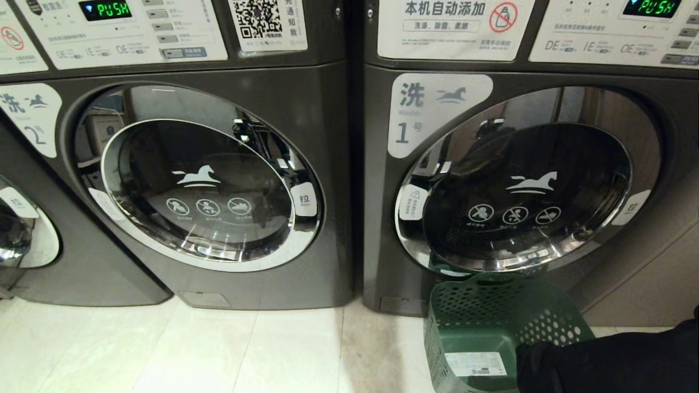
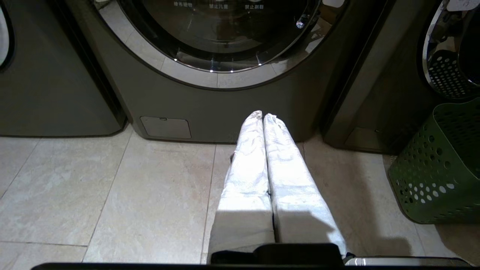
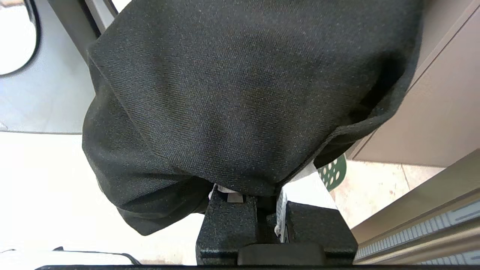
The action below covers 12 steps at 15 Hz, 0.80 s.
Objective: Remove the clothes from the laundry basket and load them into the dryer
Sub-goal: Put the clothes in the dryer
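A black garment (image 3: 243,93) hangs over my right gripper (image 3: 262,195), which is shut on its lower edge; the cloth hides the fingertips. In the head view the same black garment (image 1: 611,355) fills the lower right corner, over the near corner of the green perforated laundry basket (image 1: 437,338). The basket stands on the floor against the right-hand machine, marked 1 (image 1: 377,218), whose round door (image 1: 524,185) is shut. What shows of the basket's inside holds no clothes. My left gripper (image 2: 263,116) is shut and empty, its white-wrapped fingers pressed together above the floor tiles.
A second machine, marked 2 (image 1: 333,245), stands to the left with its door (image 1: 202,180) shut, and part of a third (image 1: 22,240) shows at the far left. Pale floor tiles (image 1: 218,349) lie in front. A beige cabinet wall (image 1: 655,273) is to the right of the basket (image 2: 438,168).
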Motion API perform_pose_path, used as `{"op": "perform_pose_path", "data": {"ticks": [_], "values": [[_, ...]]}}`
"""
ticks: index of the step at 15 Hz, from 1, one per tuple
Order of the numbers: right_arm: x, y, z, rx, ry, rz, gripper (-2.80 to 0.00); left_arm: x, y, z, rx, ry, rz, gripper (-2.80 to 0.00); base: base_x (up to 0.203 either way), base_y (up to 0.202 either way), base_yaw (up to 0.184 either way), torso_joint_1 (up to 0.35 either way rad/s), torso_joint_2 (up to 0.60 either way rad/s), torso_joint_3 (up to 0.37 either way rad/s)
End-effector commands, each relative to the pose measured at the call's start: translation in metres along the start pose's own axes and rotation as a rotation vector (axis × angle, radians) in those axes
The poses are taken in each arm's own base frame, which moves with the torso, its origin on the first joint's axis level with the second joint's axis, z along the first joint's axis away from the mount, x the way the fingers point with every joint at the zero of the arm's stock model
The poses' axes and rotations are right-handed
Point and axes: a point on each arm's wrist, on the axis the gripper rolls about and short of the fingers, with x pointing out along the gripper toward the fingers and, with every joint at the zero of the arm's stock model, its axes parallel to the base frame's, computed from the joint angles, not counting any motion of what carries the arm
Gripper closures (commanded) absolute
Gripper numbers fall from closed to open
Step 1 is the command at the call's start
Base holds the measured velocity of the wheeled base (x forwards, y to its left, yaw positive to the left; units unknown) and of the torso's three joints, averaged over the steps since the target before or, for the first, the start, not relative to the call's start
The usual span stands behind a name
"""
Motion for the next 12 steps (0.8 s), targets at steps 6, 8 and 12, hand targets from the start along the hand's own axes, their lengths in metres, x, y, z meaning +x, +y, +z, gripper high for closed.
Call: {"op": "perform_pose_path", "data": {"ticks": [6,8,12], "values": [[0.0001,0.0000,-0.0002,-0.004,0.004,0.000,0.00,0.0001,0.0000,-0.0004,-0.001,0.001,0.001,0.00,0.000,0.000,0.000,0.003,0.00,0.204],[0.0001,0.0000,0.0000,0.001,0.002,0.000,0.00,0.0001,0.0000,-0.0004,0.002,0.001,-0.001,0.00,0.000,0.000,0.000,0.000,0.00,0.199],[0.0001,0.0000,0.0001,0.001,0.000,0.001,0.00,0.0001,0.0000,-0.0004,0.001,0.001,0.001,0.00,0.000,0.000,0.000,-0.001,0.00,0.053]]}}
